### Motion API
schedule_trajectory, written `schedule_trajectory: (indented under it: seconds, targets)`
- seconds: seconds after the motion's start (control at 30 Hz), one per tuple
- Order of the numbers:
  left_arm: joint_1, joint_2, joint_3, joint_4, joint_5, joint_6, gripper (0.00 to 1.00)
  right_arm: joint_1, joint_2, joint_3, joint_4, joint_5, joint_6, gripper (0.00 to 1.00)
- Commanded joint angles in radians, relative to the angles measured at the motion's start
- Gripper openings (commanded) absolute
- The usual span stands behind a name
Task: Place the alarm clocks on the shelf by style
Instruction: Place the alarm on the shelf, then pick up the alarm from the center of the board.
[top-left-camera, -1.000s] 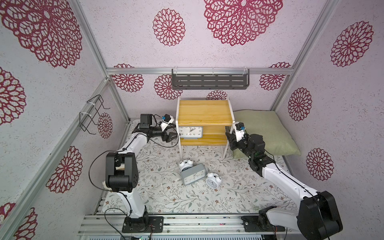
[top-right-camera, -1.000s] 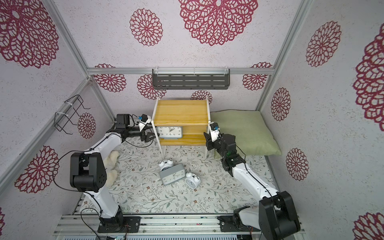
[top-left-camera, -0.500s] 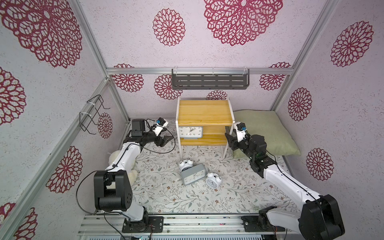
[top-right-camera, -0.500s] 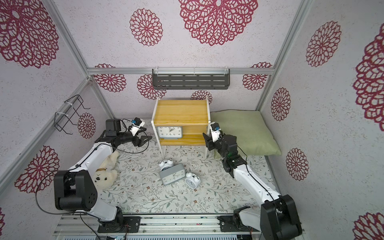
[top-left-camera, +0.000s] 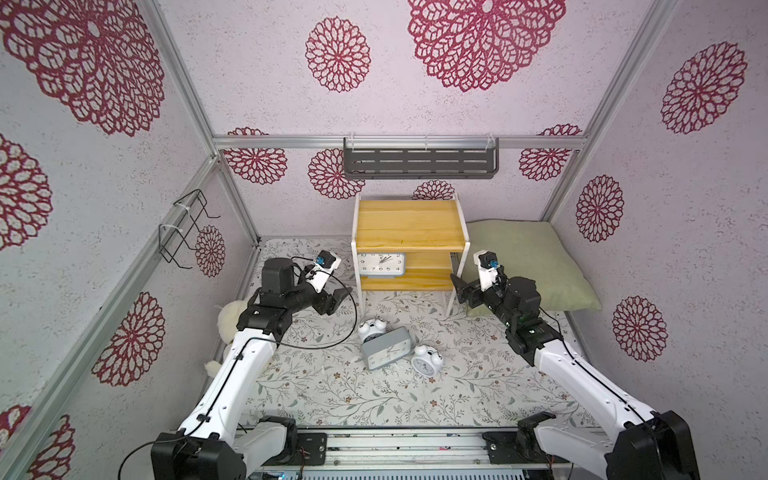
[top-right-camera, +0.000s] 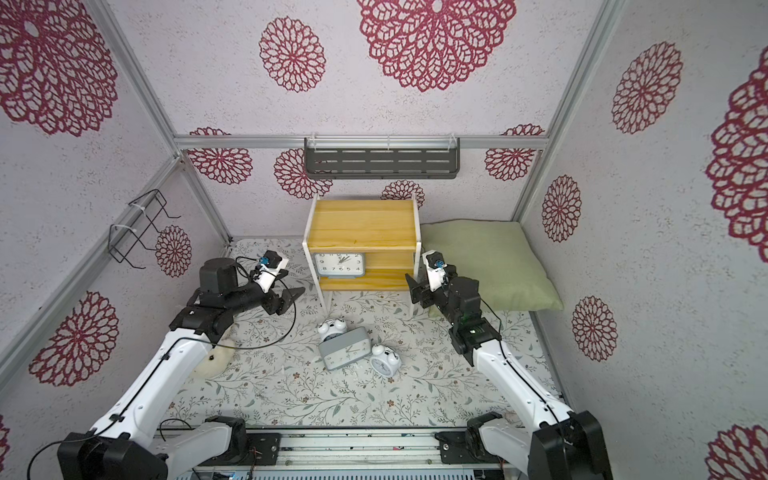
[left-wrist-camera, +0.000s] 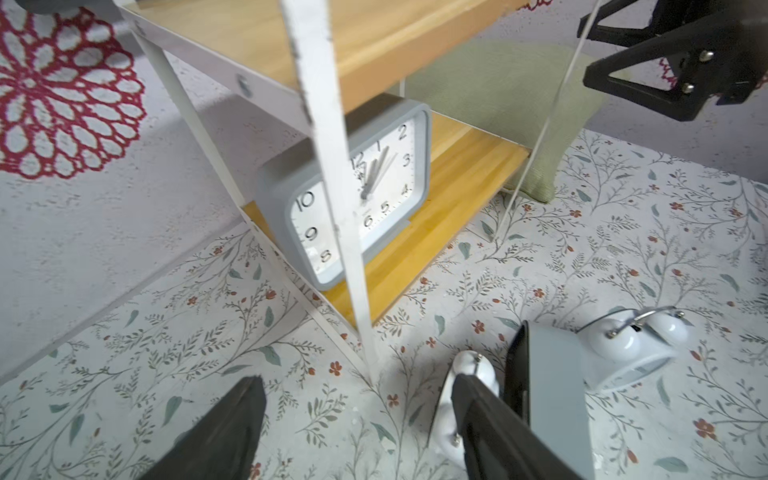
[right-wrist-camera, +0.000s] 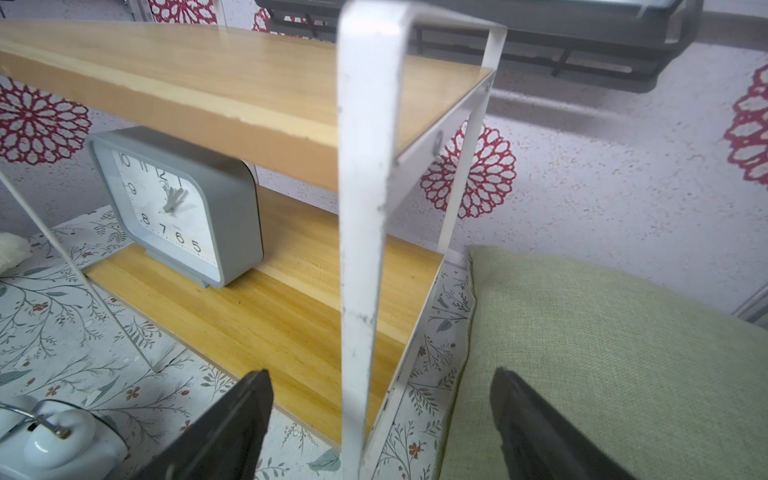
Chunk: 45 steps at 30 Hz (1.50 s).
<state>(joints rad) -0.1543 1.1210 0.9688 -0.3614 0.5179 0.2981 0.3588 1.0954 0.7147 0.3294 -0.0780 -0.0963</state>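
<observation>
Standing upright — grey clock (top-left-camera: 381, 264) (white-faced)

In both top views the left arm (top-left-camera: 241, 374) covers part of a white plush toy (top-left-camera: 230, 313) near the counter's (top-left-camera: 332, 395) left edge. In the left wrist view a white leg of the shelf (left-wrist-camera: 334, 187) crosses the grey clock (left-wrist-camera: 395, 174), hiding several numerals. In the right wrist view a round white clock (right-wrist-camera: 54, 449) is cut off at the picture's corner.
</observation>
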Motion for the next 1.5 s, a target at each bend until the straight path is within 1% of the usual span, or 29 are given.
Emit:
schedule_trajectory:
  seconds: [0.0, 0.17, 0.3, 0.47, 0.57, 0.67, 0.83, 1.03, 1.17, 1.23, 1.47]
  targets:
    - [-0.065, -0.056, -0.023, -0.114, -0.111, -0.061, 0.79, -0.005, -0.045, -0.006, -0.013, 0.027, -0.004, 0.91]
    - [-0.163, -0.104, -0.049, -0.193, -0.18, -0.191, 0.77, -0.005, -0.096, -0.035, -0.044, 0.045, 0.01, 0.92]
    - [-0.277, -0.115, -0.075, -0.223, -0.224, -0.271, 0.77, -0.005, -0.161, -0.069, -0.081, 0.055, 0.031, 0.92]
    - [-0.398, -0.106, -0.108, -0.218, -0.263, -0.38, 0.75, -0.006, -0.272, -0.126, -0.132, 0.033, 0.08, 0.92]
    - [-0.452, -0.096, -0.137, -0.203, -0.304, -0.411, 0.75, -0.006, -0.324, -0.158, -0.156, 0.019, 0.103, 0.92]
    - [-0.471, -0.066, -0.156, -0.19, -0.328, -0.426, 0.75, -0.005, -0.351, -0.179, -0.161, 0.007, 0.116, 0.92]
    - [-0.488, 0.0, -0.146, -0.226, -0.373, -0.403, 0.76, -0.005, -0.356, -0.181, -0.163, 0.003, 0.119, 0.92]
    - [-0.495, 0.077, -0.124, -0.263, -0.354, -0.364, 0.77, -0.005, -0.343, -0.179, -0.145, 0.0, 0.119, 0.92]
    - [-0.498, 0.103, -0.117, -0.268, -0.332, -0.336, 0.76, -0.006, -0.335, -0.178, -0.141, 0.002, 0.118, 0.92]
    - [-0.499, 0.113, -0.117, -0.267, -0.351, -0.325, 0.77, -0.005, -0.334, -0.178, -0.139, 0.002, 0.118, 0.92]
    - [-0.499, 0.156, -0.11, -0.247, -0.343, -0.297, 0.75, -0.005, -0.331, -0.178, -0.136, 0.002, 0.118, 0.92]
